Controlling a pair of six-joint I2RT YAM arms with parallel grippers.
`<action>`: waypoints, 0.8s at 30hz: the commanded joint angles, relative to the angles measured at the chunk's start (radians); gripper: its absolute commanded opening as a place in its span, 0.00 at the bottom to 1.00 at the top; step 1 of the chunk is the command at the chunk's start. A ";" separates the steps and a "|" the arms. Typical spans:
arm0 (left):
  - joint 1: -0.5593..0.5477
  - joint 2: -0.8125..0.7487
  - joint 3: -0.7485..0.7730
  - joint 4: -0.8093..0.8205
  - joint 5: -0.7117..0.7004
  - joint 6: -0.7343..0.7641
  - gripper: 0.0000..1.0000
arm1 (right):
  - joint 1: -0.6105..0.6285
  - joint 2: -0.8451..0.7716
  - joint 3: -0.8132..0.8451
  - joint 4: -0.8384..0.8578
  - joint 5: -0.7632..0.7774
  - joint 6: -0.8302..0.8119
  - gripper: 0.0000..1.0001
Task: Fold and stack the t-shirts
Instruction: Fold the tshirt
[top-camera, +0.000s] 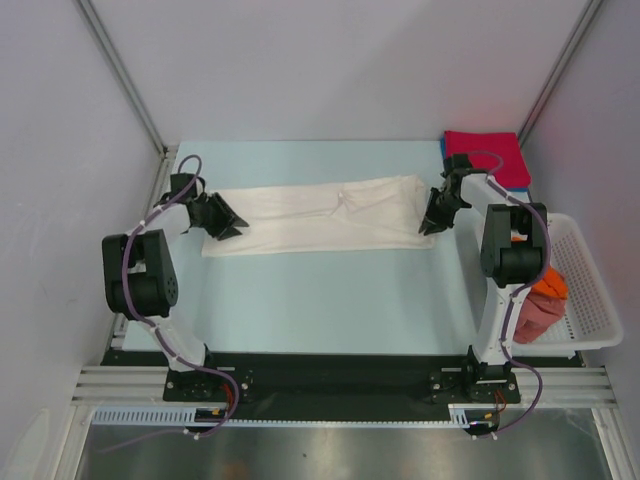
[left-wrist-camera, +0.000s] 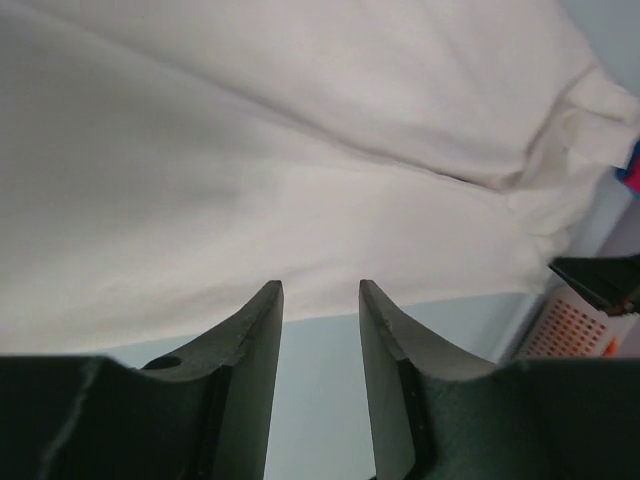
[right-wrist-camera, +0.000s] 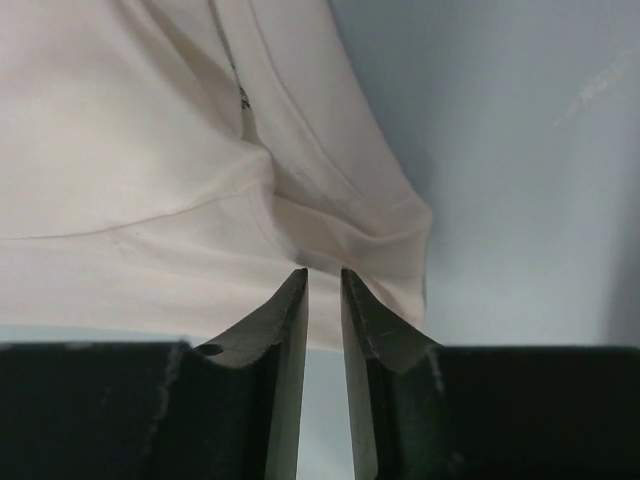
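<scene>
Basket (top-camera: 600, 300): white lattice, outboard of right gripper (top-camera: 436, 218), back toward arm base.
Contents: orange tee (top-camera: 550, 283) against pinkish-red tee (top-camera: 535, 318), both bunched, partly hidden behind right arm (top-camera: 512, 250).
White tee (top-camera: 320, 222): long flat band spanning between both grippers.
Left gripper (top-camera: 226, 222): fingers spread, tips at tee's edge, no cloth in gap.
Right gripper: fingers narrowly parted, tips at hem, no cloth seen in gap.
Red tee (top-camera: 483, 150): folded, just beyond right gripper, covering blue tee (top-camera: 521, 186); only blue edge shows.
</scene>
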 joint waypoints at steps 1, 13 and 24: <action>-0.111 0.014 0.049 0.173 0.166 -0.111 0.42 | 0.007 -0.029 0.087 0.060 -0.025 0.025 0.26; -0.411 0.325 0.356 0.575 0.073 -0.513 0.51 | -0.005 0.156 0.346 0.227 -0.291 0.324 0.51; -0.520 0.534 0.583 0.575 -0.087 -0.624 0.46 | -0.011 0.201 0.372 0.290 -0.336 0.350 0.56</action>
